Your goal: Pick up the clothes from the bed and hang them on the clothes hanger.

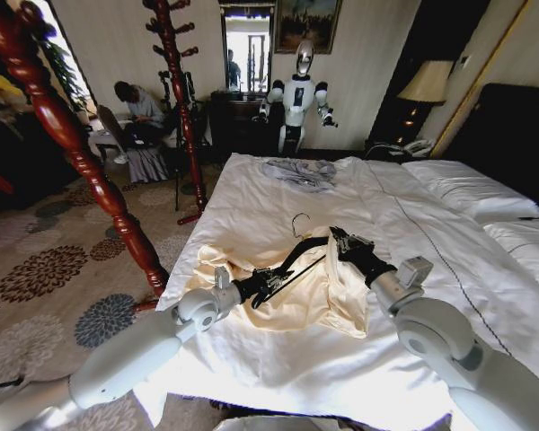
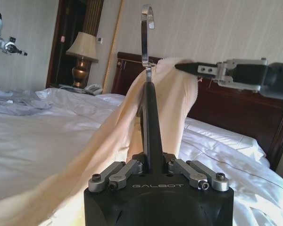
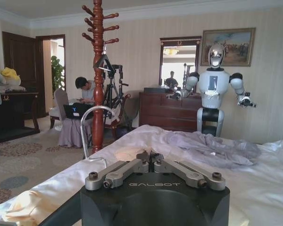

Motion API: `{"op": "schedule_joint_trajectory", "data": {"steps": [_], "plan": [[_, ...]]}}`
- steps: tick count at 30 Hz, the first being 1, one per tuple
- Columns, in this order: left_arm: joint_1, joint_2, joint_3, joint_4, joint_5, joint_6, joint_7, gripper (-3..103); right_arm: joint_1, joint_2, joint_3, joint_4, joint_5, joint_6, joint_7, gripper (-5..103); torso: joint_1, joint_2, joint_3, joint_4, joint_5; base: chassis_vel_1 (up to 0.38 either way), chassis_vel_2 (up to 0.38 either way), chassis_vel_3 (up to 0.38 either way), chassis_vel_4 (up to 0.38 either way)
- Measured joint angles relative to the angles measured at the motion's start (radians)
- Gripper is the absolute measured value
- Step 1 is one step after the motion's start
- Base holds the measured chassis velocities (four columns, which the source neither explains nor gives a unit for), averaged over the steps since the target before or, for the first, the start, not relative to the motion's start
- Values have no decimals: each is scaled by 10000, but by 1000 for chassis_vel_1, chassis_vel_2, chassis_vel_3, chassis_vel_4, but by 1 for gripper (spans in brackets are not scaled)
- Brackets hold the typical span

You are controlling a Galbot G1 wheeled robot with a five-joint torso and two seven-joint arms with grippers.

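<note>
The pale cream clothes (image 1: 314,292) lie bunched on the white bed (image 1: 251,193) near its left edge. My left gripper (image 1: 269,282) is shut on the black clothes hanger (image 1: 298,254), gripping one end of it. In the left wrist view the clothes hanger (image 2: 150,117) stands up from the shut fingers (image 2: 127,170), silver hook (image 2: 146,28) at the far end, and the clothes (image 2: 113,136) drape over it. My right gripper (image 1: 338,237) is at the hanger's hook end. Its tips (image 2: 186,67) pinch the fabric's edge there.
A reddish-brown wooden coat stand (image 1: 90,171) leans close on the left of the bed, and a second one (image 1: 184,108) stands farther back. A grey-blue garment (image 1: 298,172) lies at the far end of the duvet. Pillows (image 1: 467,189) are at the right. Another robot (image 1: 296,99) stands by the far wall.
</note>
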Motion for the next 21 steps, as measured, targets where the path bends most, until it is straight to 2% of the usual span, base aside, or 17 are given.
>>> {"op": "schedule_joint_trajectory", "data": {"steps": [9, 14, 21], "plan": [[-193, 1, -116, -32, -202, 0, -152, 18, -624, 254, -188, 82, -503, -54, -521, 1, 0, 0, 0, 1, 0, 0, 0, 0, 0], [-131, 10, -250, -32, -212, -3, -194, 18, -1072, 322, -300, 223, -1243, -34, -1007, 1, 0, 0, 0, 1, -1, 0, 0, 0, 0], [-128, -93, -243, -59, -208, -10, -282, 18, -926, 374, -384, 385, -813, -99, -1025, 1, 0, 0, 0, 1, -2, 0, 0, 0, 0]]}}
